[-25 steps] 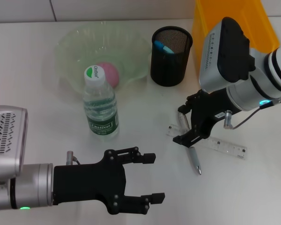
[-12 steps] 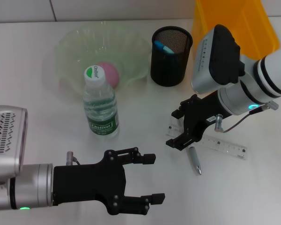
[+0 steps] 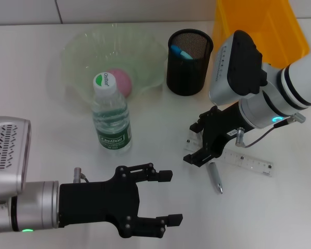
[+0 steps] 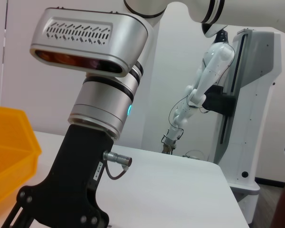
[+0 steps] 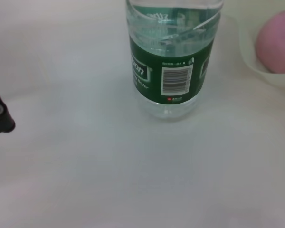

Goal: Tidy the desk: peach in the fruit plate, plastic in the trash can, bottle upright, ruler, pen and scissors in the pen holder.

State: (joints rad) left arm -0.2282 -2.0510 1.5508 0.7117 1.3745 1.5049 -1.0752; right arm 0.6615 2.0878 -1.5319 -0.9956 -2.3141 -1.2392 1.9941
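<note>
Shifting slightly leftward since before, right claw [image 3: 197,142] spread open over ruler [image 3: 237,158] end beside pen [image 3: 216,177]; left claw [image 3: 165,197] open, parked.

You get even, bright overhead light; the bench [image 3: 52,140] glares white, shadows beside the bottle [image 3: 111,114] stay soft, and the bottle's label [image 5: 171,71] looks slightly blurred.

- Plain white desk [image 3: 52,129], matt and smooth, filling most of the head view; the right wrist view shows the same white surface [image 5: 85,180].
- Pale wall panels [image 3: 145,10] behind the desk's far edge, split by a thin dark seam.
- Tall white upright column with a dark slot [image 4: 256,95], standing beyond the desk on a white base.
- Slim white jointed arm [image 4: 206,76] mounted on that column, hanging down toward the desk's far edge.
</note>
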